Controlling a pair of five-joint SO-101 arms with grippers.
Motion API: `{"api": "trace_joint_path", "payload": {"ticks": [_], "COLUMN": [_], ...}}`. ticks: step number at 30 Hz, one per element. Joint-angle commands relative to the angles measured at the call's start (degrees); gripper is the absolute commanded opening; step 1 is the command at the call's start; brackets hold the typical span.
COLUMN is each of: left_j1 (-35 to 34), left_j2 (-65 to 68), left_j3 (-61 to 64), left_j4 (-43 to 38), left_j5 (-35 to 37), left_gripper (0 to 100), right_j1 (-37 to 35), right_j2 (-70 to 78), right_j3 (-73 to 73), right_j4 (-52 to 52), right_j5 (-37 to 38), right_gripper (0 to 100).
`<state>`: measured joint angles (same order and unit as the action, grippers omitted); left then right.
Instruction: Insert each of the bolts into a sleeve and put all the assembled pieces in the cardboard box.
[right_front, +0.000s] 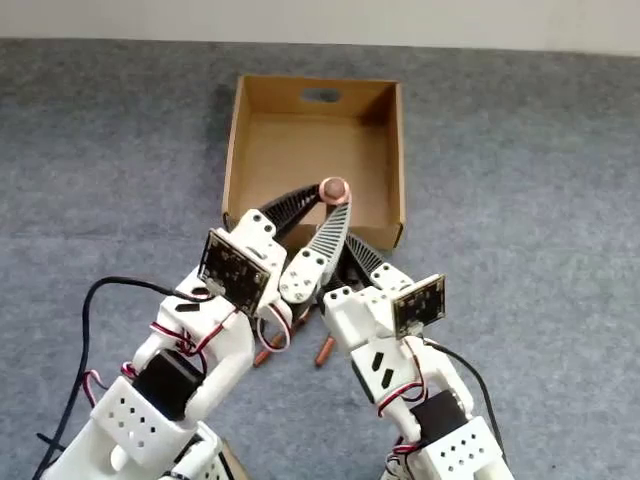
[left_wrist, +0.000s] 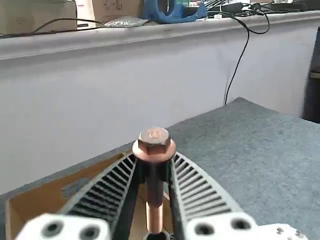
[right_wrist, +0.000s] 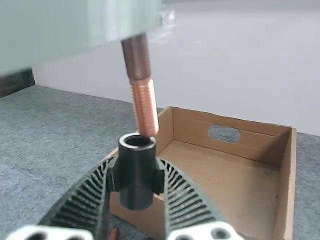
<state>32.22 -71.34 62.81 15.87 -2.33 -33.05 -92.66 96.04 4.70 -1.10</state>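
My left pincer (left_wrist: 154, 161) grips a copper bolt (left_wrist: 154, 141), its tip at the mouth of the black sleeve (right_wrist: 135, 175) clamped in my right pincer (right_wrist: 136, 166). I judge this early: the cardboard box (right_front: 310, 160) holds nothing, and loose bolts (right_front: 324, 350) lie on the tabletop (right_front: 520, 200).

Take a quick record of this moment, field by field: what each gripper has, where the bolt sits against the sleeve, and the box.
left gripper: shut on bolt, head up
right gripper: shut on sleeve, upright, bore facing up
fit: bolt's threaded tip at the sleeve's mouth, not yet seated
cardboard box: open-topped, just beyond both grippers
spare bolt: lying on the carpet
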Motion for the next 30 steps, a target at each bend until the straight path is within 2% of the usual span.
{"api": "trace_joint_path", "payload": {"ticks": [1,11,19,25,30], "left_j1": [0.84,0.40,0.31,0.22,0.22], "left_j2": [-1.10,-0.48,3.38,9.10,11.21], "left_j3": [-3.38,-12.62,-12.79,-12.79,-12.79], "left_j4": [1.23,16.62,16.35,9.76,9.76], "left_j5": [-0.09,-0.09,-0.09,-0.09,-0.09], "left_gripper": [1,1,1,1,1], "right_j1": [-0.13,-0.13,-0.13,-0.13,-0.13], "right_j2": [-0.75,-0.75,-0.75,-0.75,-0.75], "right_j3": [7.96,7.96,7.96,7.96,7.96], "right_j4": [0.04,0.04,0.04,0.04,0.04], "right_j5": [-0.18,-0.18,-0.18,-0.18,-0.18], "right_gripper": [0.5,0.5,0.5,0.5,0.5]}}
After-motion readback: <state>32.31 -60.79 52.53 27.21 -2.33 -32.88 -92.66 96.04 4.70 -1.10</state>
